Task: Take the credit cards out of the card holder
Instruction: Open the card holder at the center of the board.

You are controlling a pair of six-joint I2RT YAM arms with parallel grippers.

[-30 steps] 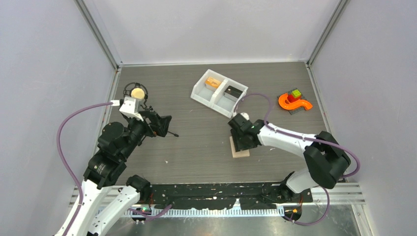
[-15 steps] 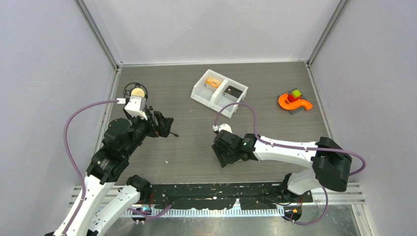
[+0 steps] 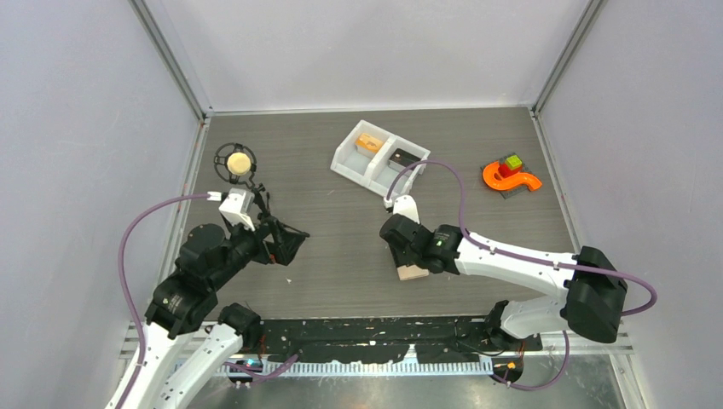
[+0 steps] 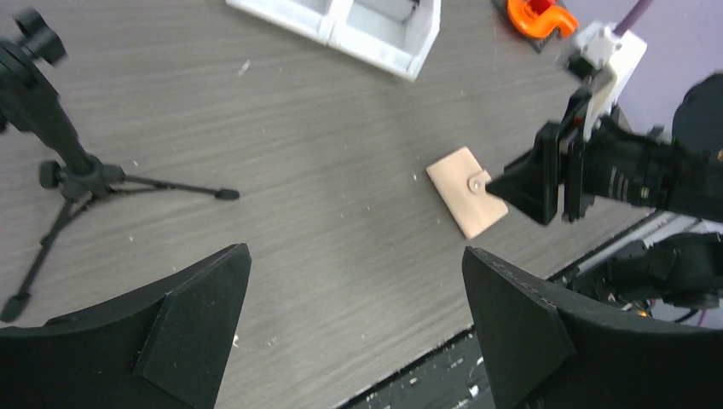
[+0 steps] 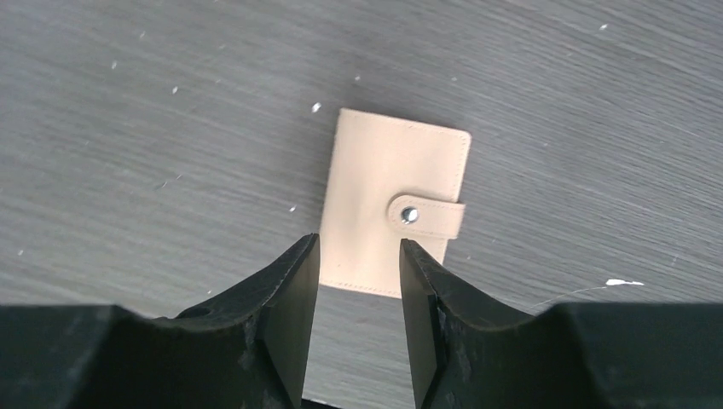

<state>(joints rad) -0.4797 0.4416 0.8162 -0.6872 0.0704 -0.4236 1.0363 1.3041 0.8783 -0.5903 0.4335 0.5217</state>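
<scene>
Right wrist view — right hand (image 5: 358, 249), narrowly parted and empty, hovers over the snapped-shut card holder (image 5: 384, 170); opening step — next, probably pry its snap tab (image 5: 430, 217).

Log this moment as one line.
card holder: closed, flat on table | right gripper: open, over it | left gripper: open, empty

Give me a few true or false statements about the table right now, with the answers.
1. The card holder lies closed, its tab snapped. True.
2. The left hand holds a card. False: it is open and empty.
3. The bin has an orange-tan box in one compartment and a dark box in the other. True.
4. The right hand hangs over the bin. False: it is at the card holder, fingers apart.
</scene>
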